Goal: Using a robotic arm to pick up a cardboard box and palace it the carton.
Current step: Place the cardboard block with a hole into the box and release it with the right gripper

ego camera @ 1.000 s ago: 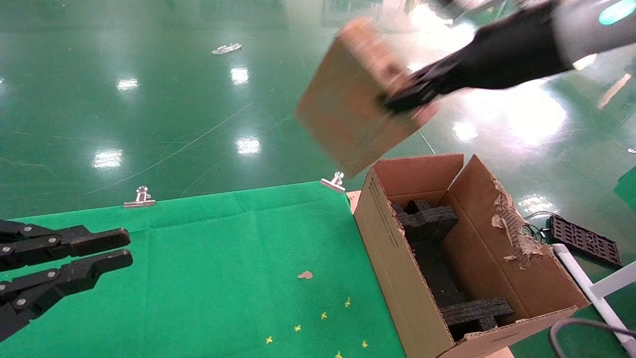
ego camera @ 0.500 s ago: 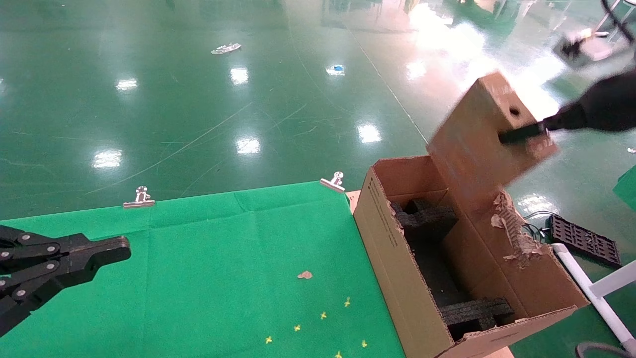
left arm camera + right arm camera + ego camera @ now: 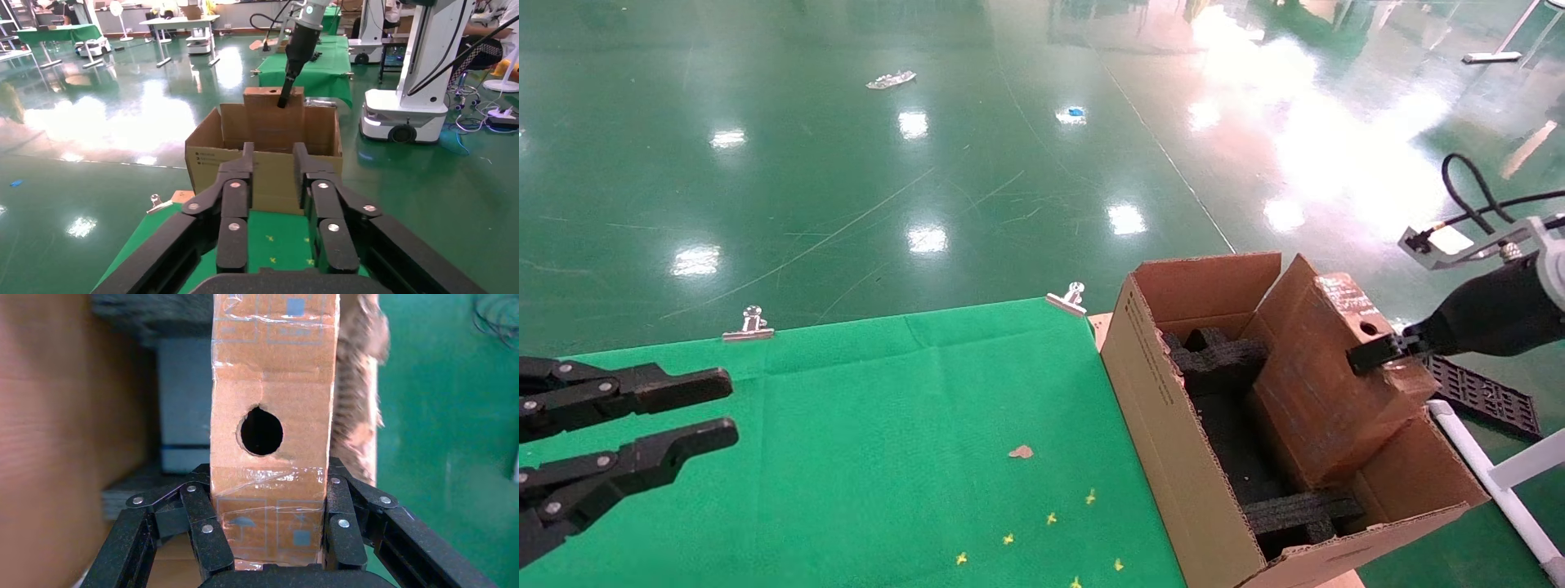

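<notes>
**Box lowered into the carton, right gripper clamped on it**

Cardboard box [image 3: 1316, 384] stood tilted in the right part of the head view, with its lower end already inside the carton [image 3: 1173, 433] and its narrow top edge, with the small round hole, above the carton's rim. I saw it leaning against the carton's right wall, beside the black foam inserts [image 3: 1222, 359]. I could not tell whether its lower end touched the bottom.

My right gripper [image 3: 1373, 353] came in from the right edge of the frame on the robotic arm [image 3: 1491, 314] and was clenched on the box's narrow top edge. In the right wrist view the two fingers [image 3: 208, 530] pressed on both broad faces of the box [image 3: 272, 429], just under the hole.

My left gripper [image 3: 695, 408] was parked at the lower left of the head view, over the green cloth [image 3: 887, 425], with its fingers slightly apart and holding nothing. In the left wrist view it [image 3: 273, 165] pointed toward the carton [image 3: 269, 168], well apart from it.
</notes>
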Action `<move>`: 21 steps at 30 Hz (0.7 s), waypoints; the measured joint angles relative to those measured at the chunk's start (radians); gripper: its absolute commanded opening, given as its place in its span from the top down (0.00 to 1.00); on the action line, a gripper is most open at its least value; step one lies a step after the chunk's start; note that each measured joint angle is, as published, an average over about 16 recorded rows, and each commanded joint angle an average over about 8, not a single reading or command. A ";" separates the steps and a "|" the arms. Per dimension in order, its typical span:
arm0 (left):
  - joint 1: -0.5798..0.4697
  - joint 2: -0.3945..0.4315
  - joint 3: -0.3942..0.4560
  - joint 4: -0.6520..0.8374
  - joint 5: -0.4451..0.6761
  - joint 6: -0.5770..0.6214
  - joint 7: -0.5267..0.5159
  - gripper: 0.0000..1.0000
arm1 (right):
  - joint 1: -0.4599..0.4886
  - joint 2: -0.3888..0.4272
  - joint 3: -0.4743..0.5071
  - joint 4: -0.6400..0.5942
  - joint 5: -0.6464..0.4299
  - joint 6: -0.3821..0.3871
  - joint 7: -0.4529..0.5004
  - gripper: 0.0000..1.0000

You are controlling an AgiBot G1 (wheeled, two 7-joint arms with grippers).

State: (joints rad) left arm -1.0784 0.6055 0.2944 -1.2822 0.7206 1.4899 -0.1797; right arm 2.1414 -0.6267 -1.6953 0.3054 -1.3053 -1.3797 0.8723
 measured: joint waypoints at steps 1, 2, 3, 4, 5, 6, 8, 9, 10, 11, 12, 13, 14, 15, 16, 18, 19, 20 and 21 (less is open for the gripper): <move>0.000 0.000 0.000 0.000 0.000 0.000 0.000 0.00 | -0.011 -0.005 -0.002 -0.012 -0.001 0.003 -0.003 1.00; 0.000 0.000 0.000 0.000 0.000 0.000 0.000 0.00 | -0.020 -0.010 -0.003 -0.024 -0.001 0.007 -0.006 1.00; 0.000 0.000 0.000 0.000 0.000 0.000 0.000 0.00 | -0.030 -0.016 -0.004 -0.035 -0.002 0.011 -0.009 1.00; 0.000 0.000 0.000 0.000 0.000 0.000 0.000 0.00 | -0.040 -0.021 -0.005 -0.046 -0.002 0.016 -0.012 1.00; 0.000 0.000 0.000 0.000 0.000 0.000 0.000 0.00 | -0.050 -0.026 -0.006 -0.056 -0.001 0.020 -0.015 1.00; 0.000 0.000 0.000 0.000 0.000 0.000 0.000 0.00 | -0.059 -0.031 -0.007 -0.065 -0.001 0.025 -0.018 1.00; 0.000 0.000 0.000 0.000 0.000 0.000 0.000 0.00 | -0.079 -0.041 -0.006 -0.083 0.001 0.035 -0.024 1.00; 0.000 0.000 0.001 0.000 0.000 0.000 0.000 0.00 | -0.090 -0.046 -0.005 -0.091 0.004 0.040 -0.027 1.00; 0.000 0.000 0.001 0.000 0.000 0.000 0.000 0.00 | -0.102 -0.051 -0.005 -0.098 0.007 0.045 -0.030 1.00; 0.000 0.000 0.001 0.000 0.000 0.000 0.000 0.00 | -0.114 -0.056 -0.004 -0.106 0.009 0.052 -0.033 1.00; 0.000 0.000 0.001 0.000 0.000 0.000 0.000 0.00 | -0.127 -0.061 -0.003 -0.113 0.012 0.060 -0.035 1.00; 0.000 0.000 0.001 0.000 -0.001 0.000 0.000 0.00 | -0.142 -0.066 -0.001 -0.120 0.015 0.068 -0.037 1.00; 0.000 0.000 0.001 0.000 -0.001 0.000 0.000 0.00 | -0.158 -0.072 0.000 -0.127 0.019 0.077 -0.038 1.00; 0.000 0.000 0.001 0.000 -0.001 0.000 0.000 0.00 | -0.174 -0.077 0.003 -0.134 0.024 0.087 -0.040 1.00; 0.000 0.000 0.001 0.000 -0.001 0.000 0.000 0.00 | -0.191 -0.083 0.005 -0.140 0.029 0.098 -0.042 1.00; 0.000 0.000 0.001 0.000 -0.001 0.000 0.001 0.00 | -0.226 -0.094 0.011 -0.150 0.041 0.122 -0.049 1.00; 0.000 0.000 0.001 0.000 -0.001 0.000 0.001 0.00 | -0.244 -0.099 0.014 -0.155 0.046 0.135 -0.052 1.00; 0.000 0.000 0.001 0.000 -0.001 0.000 0.001 0.00 | -0.262 -0.105 0.018 -0.160 0.053 0.147 -0.056 1.00; 0.000 0.000 0.001 0.000 -0.001 -0.001 0.001 0.00 | -0.281 -0.110 0.021 -0.164 0.058 0.160 -0.060 1.00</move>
State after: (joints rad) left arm -1.0786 0.6050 0.2956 -1.2822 0.7198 1.4894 -0.1791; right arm 1.8608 -0.7369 -1.6744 0.1412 -1.2468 -1.2194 0.8125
